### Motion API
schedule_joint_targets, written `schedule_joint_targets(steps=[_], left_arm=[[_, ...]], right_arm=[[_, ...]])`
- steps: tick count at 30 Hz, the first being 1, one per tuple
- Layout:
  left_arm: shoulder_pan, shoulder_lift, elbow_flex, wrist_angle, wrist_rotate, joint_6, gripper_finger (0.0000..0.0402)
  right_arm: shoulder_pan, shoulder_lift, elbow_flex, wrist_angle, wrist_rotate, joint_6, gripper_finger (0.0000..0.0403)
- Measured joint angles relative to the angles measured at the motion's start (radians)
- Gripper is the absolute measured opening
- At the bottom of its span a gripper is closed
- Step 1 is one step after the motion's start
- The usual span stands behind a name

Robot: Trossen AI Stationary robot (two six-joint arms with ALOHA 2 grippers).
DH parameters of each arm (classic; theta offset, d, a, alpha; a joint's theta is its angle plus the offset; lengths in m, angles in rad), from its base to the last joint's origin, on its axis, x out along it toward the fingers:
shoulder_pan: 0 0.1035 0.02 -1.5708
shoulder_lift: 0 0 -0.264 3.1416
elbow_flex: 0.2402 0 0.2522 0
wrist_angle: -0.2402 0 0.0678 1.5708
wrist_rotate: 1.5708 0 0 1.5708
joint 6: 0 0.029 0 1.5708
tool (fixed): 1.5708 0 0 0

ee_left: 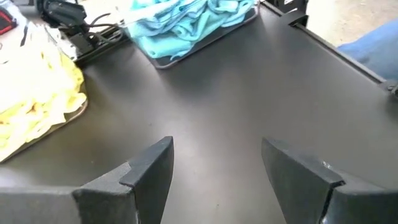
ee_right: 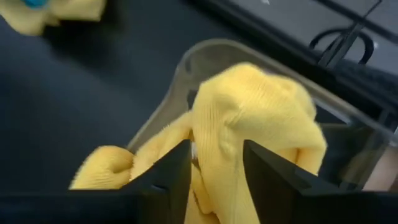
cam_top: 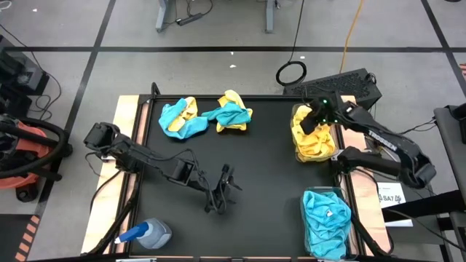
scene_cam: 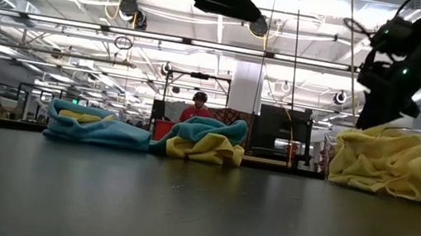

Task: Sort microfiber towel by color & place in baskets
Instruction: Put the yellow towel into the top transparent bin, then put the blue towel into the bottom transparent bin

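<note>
Right claw hangs over the far bin, fingers parted around a yellow towel. Left claw, spread and empty, hovers above the black counter. Mixed towels lie at its far edge.

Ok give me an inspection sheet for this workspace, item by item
Surface: black table, bare across the middle.
Job's things: yellow towels fill the far basket; teal towels fill the near basket; two mixed yellow-and-teal heaps unsorted at the far edge.
Clutter: blue-capped spray bottle at the near left corner.
Grippers: right end effector over the yellow basket, jaws parted around a yellow fold; left end effector open, mid-table, empty.
Cables: coiled black cable on the floor.
Surroundings: a person behind the table in the low view.
</note>
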Motion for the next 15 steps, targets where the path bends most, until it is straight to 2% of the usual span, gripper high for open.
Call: schedule_joint_targets(steps=[8, 15], left_arm=[[0.052, 0.0, 0.0, 0.0, -0.037, 0.0, 0.0249], [0.133, 0.0, 0.0, 0.001, -0.15, 0.006, 0.0249]], right_arm=[[0.0, -0.142, 0.001, 0.007, -0.083, -0.008, 0.0179], [0.013, -0.213, 0.001, 0.033, -0.325, -0.019, 0.0185]])
